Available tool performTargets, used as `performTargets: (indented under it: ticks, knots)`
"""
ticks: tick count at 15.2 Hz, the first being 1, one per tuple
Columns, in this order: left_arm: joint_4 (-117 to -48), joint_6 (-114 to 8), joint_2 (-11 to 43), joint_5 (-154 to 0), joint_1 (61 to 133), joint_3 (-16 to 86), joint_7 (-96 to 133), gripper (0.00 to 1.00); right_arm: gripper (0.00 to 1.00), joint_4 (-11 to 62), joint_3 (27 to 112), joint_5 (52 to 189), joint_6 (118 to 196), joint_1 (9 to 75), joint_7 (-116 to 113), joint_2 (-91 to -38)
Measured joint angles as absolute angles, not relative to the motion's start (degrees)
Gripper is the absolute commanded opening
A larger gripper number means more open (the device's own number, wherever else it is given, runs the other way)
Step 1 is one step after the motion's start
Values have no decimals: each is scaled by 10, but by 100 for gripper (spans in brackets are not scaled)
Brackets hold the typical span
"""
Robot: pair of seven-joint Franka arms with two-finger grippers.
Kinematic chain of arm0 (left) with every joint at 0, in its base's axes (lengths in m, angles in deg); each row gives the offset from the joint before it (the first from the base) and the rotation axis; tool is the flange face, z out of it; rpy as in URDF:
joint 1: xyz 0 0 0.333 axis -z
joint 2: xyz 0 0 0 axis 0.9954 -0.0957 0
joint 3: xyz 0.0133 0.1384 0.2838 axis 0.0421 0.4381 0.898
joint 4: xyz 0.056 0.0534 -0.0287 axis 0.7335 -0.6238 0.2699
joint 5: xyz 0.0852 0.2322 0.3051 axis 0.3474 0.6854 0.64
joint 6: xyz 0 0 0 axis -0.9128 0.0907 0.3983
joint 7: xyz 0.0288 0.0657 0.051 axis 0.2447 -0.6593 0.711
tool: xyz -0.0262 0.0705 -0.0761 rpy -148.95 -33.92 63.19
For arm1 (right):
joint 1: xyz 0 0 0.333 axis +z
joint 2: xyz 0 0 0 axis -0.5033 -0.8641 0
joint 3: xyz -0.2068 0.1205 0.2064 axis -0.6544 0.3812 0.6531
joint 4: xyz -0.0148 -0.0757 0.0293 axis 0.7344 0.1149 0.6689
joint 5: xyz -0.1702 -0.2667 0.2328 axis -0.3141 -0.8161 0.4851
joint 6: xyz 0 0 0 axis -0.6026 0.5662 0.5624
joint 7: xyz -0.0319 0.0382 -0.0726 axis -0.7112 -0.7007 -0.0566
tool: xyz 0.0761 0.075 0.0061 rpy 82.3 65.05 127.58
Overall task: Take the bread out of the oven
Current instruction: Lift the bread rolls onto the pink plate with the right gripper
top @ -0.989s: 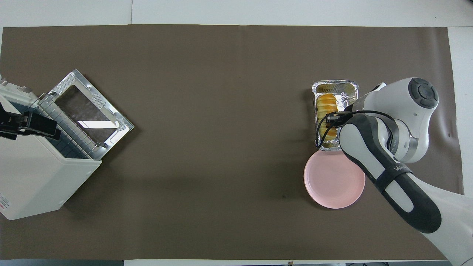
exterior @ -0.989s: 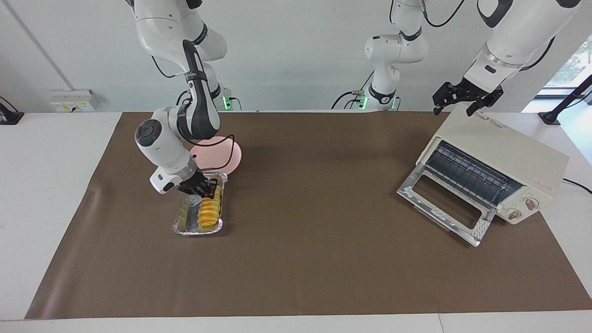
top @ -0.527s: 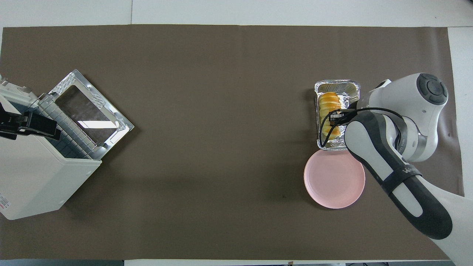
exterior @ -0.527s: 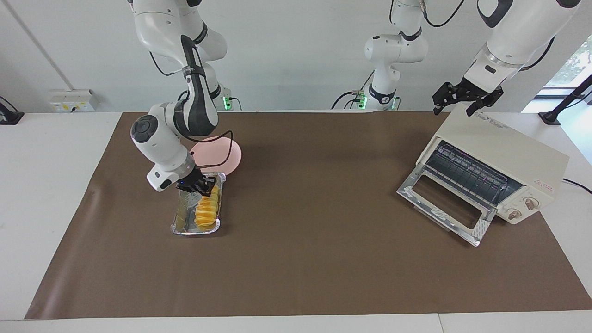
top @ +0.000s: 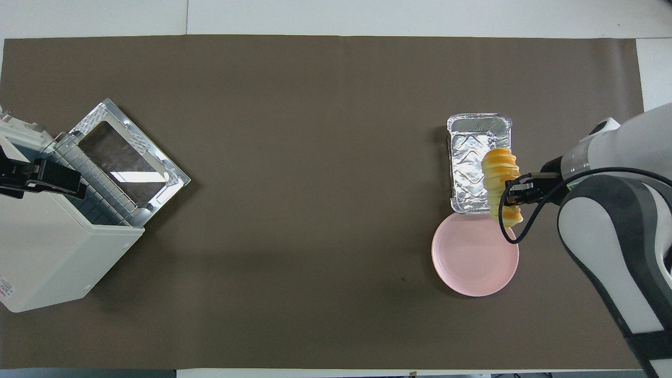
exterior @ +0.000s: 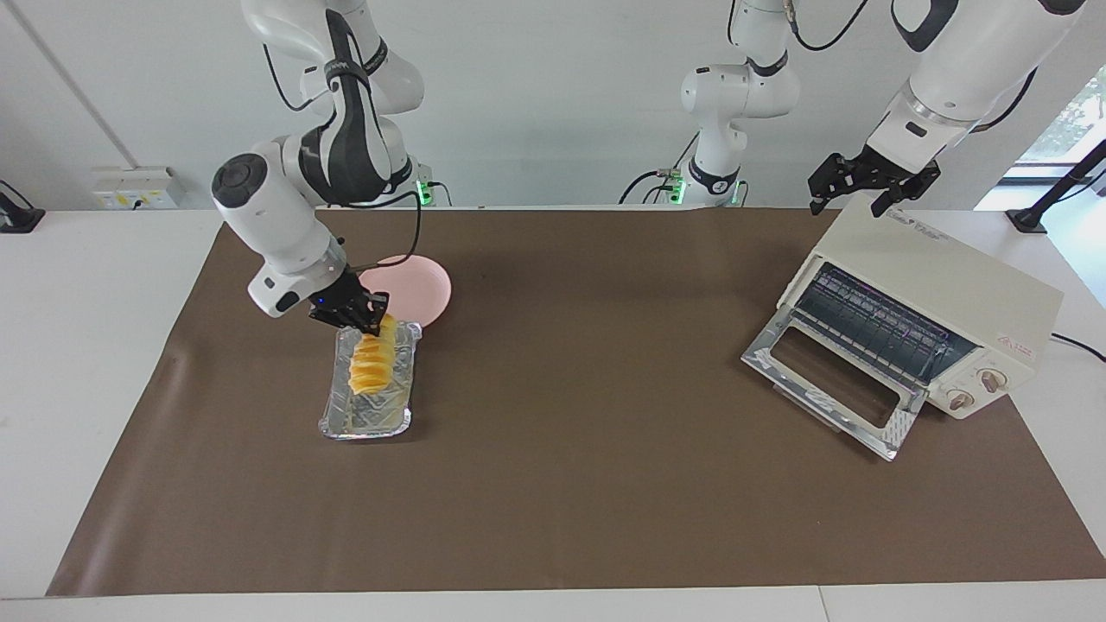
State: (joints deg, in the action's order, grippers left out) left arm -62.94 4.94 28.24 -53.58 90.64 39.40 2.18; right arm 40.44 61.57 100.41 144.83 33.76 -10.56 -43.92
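Observation:
The golden-yellow ridged bread [exterior: 371,367] hangs from my right gripper [exterior: 363,318], which is shut on its upper end. The loaf is lifted clear over the crinkled foil tray [exterior: 367,421]. In the overhead view the bread [top: 501,176] covers the edge of the foil tray [top: 472,157], with my right gripper [top: 512,194] beside it. The cream-white oven [exterior: 942,285] stands at the left arm's end of the table, its drop door [exterior: 829,380] open and its wire rack bare. My left gripper [exterior: 847,206] waits open over the oven's top front edge.
A round pink plate [exterior: 423,289] lies next to the foil tray, nearer to the robots; it also shows in the overhead view [top: 475,257]. A brown mat [exterior: 587,432] covers the table between tray and oven [top: 47,252].
My right gripper has risen with the bread, lifting it out of the foil tray, which now lies bare. The left arm has not moved.

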Motion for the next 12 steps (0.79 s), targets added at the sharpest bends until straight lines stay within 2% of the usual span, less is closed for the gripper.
performTargets:
  ticks: [4, 7, 9, 12]
  knots:
    - [-629, 49, 282, -536, 906, 394, 22, 100, 0, 512, 623, 999, 1446, 355, -124, -362]
    - [-629, 49, 282, -536, 906, 394, 22, 100, 0, 620, 624, 998, 1524, 378, -139, -318]
    - [-629, 49, 282, -536, 906, 394, 22, 100, 0, 670, 625, 998, 1570, 389, -147, -304]
    - [-629, 49, 282, -536, 906, 394, 22, 100, 0, 704, 625, 998, 1621, 390, -148, -302]
